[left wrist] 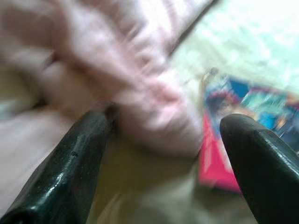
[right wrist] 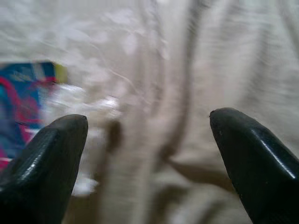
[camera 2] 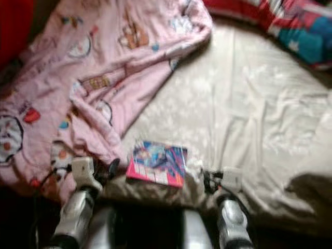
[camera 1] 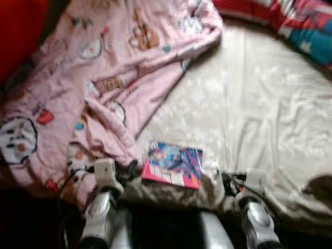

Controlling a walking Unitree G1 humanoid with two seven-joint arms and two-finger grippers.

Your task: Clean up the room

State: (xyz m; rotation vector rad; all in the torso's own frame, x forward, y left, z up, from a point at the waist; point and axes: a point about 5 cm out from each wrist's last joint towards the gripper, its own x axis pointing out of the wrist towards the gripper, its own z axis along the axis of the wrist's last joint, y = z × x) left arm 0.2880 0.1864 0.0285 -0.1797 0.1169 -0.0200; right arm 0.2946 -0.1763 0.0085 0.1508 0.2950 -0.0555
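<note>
My left gripper point(left wrist: 161, 154) was positioned at the near edge of the bed, with its two black fingers point(left wrist: 70, 168) spread wide and nothing held between them. Directly ahead of that gripper, and reaching away to its outer side, lay a crumpled pink blanket point(camera 1: 93, 88) printed with cartoon figures; a bunched fold of it sat just beyond the fingertips, close to the left finger, though the blur prevented confirming contact. Just to the inner side of the left gripper, near its right finger, a book point(camera 1: 173, 164) with a blue and magenta cover lay flat on the cream bedsheet point(camera 1: 249, 104), close to the bed's near edge and between my two grippers. One corner of the book was just beside the blanket fold. My right gripper point(right wrist: 149, 154) was positioned at the same near edge, on the far side of the book, its fingers point(right wrist: 254, 158) likewise spread wide and empty. Wrinkled bedsheet lay ahead of it, with the book's edge showing past its left finger. Well beyond the right gripper, at the far side of the bed, lay a red, blue and white quilt point(camera 1: 295, 21).
</note>
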